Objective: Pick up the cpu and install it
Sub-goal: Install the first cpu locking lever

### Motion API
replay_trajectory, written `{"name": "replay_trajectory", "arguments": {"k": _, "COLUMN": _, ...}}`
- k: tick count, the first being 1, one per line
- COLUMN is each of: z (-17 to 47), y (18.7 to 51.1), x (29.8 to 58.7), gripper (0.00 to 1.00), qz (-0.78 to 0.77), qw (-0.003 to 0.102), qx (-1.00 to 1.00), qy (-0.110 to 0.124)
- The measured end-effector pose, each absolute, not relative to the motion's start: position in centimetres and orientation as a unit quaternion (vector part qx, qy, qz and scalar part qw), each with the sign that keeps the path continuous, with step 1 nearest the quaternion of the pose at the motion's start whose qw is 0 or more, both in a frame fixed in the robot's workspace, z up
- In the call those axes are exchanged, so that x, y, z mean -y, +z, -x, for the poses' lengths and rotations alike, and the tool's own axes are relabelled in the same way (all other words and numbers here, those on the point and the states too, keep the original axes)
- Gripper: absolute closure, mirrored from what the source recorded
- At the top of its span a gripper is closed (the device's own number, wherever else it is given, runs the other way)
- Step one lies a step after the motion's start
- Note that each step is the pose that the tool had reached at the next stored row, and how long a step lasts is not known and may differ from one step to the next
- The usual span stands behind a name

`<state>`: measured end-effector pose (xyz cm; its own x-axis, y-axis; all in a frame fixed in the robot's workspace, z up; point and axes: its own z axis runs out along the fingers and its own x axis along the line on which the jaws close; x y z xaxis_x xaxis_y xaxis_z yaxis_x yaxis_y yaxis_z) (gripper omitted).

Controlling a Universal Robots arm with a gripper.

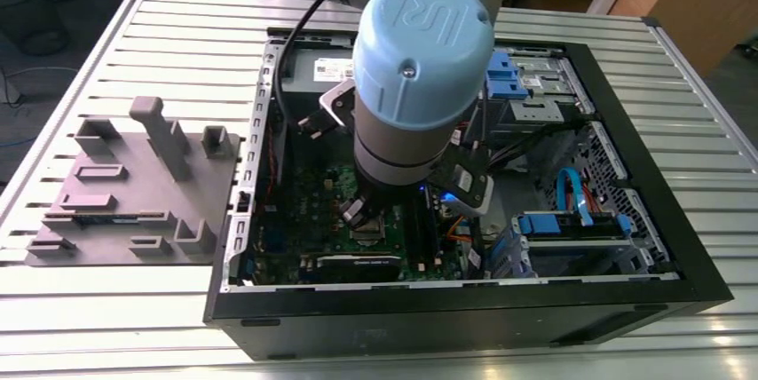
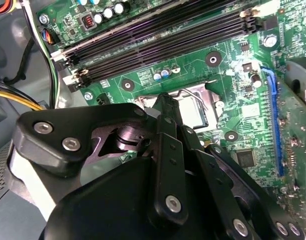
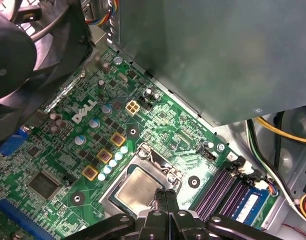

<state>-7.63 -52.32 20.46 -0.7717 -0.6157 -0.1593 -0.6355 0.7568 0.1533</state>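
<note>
In the first wrist view the small square cpu with its pale silver-grey metal top (image 3: 138,188) lies flat in the metal-framed socket (image 3: 124,165) on the green circuit board (image 3: 157,120). The black gripper (image 3: 163,196) hangs just above the socket's edge, its two fingertips pressed together with nothing between them; it seems clear of the chip, though contact is hard to judge. In the exterior view the arm (image 1: 409,87) reaches down into the open black computer case (image 1: 663,247) on the slatted metal table (image 1: 177,34).
</note>
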Motion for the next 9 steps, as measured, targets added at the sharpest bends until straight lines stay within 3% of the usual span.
{"name": "replay_trajectory", "arguments": {"k": 9, "z": 7.6, "y": 19.84, "x": 52.61, "gripper": 0.89, "qz": 0.334, "qw": 0.049, "qx": -0.936, "qy": 0.099}}
